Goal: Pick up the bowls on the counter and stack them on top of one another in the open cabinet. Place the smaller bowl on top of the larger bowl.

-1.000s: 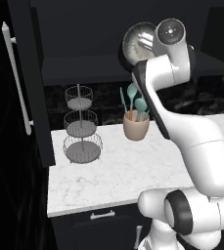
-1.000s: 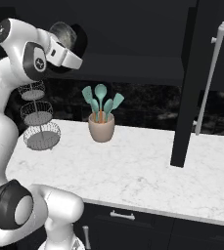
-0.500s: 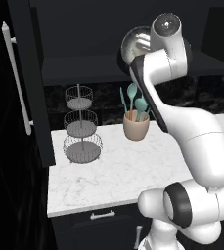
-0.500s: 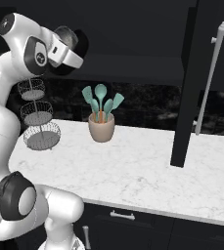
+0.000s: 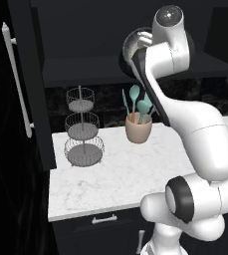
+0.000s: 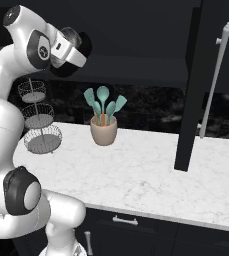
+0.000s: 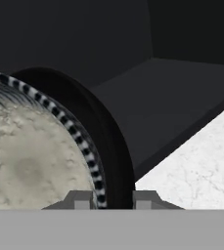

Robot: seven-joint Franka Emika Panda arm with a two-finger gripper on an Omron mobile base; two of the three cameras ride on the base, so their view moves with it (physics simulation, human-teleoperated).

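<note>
three-tier wire basket stand (image 5: 83, 130) at the back left, tan utensil cup (image 5: 138, 127) with teal spatulas (image 6: 102, 104) just beside it, black marbled backsplash (image 6: 146, 107) behind

Bowl (image 5: 134, 46) in hand (image 7: 113, 197) — higher, nearer shelf (image 5: 85, 69).

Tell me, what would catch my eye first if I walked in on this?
The big white arm, lifting a bowl high at the mouth of the open cabinet; its rim sits between the fingers. Below, on the marble counter, stand a tan cup of teal utensils and a three-tier wire basket.
</note>
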